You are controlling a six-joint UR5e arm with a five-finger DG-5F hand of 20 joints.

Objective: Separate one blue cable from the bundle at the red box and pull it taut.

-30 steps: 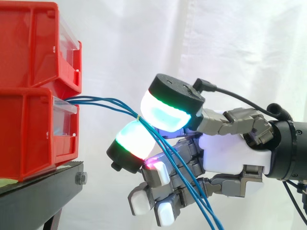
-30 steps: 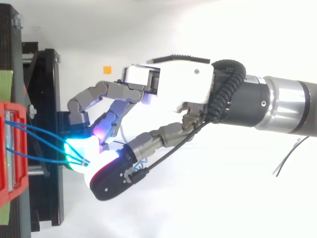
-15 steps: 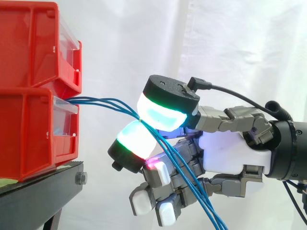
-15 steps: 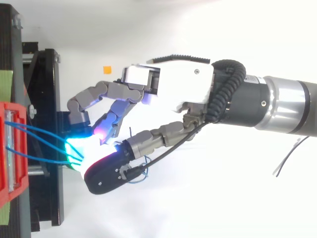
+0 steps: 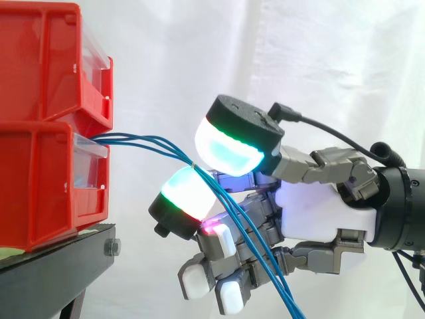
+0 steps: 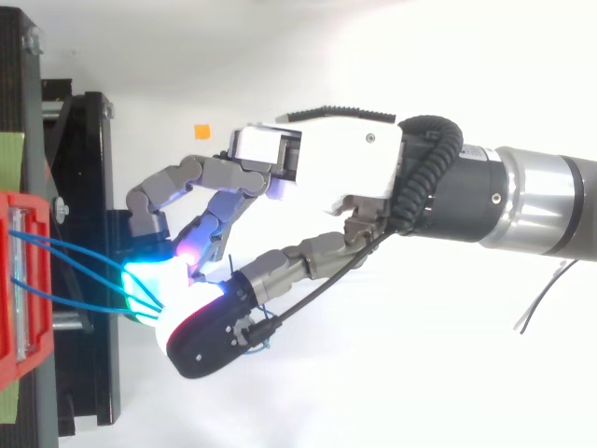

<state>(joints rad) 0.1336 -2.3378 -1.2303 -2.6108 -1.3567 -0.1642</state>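
Task item, blue cable bundle: out of the front of the lower red bin, strands fanned apart at the bin, gathered at a small pale tie just short of the hand, then trailing down across the palm side and off the bottom edge of the side view. Slight sag between bin and tie; not taut.

Fingers and thumb curled, glowing pads apart at the bundle at the tie, thumb pad above, finger pad below. In the top view, strands running into the cyan glow between the pads. Cannot tell whether one strand, the whole bundle or nothing is pinched there. Other fingers curled lower down, strands passing over them.

Hand level with the lower bin, near it but apart, palm side toward the bin; arm in from the right.

Upper red bin stacked on the lower, both on the black stand, white curtain behind.

Progress, as a judgement: reach done, bundle at the pads, whether gripped not clear. Separation not yet evident, no single strand standing clear of the others on the hand side. Left to do: isolate one cable between the pads, let the rest drop, draw away from the bin until straight. Roughly early-to-middle of the task.
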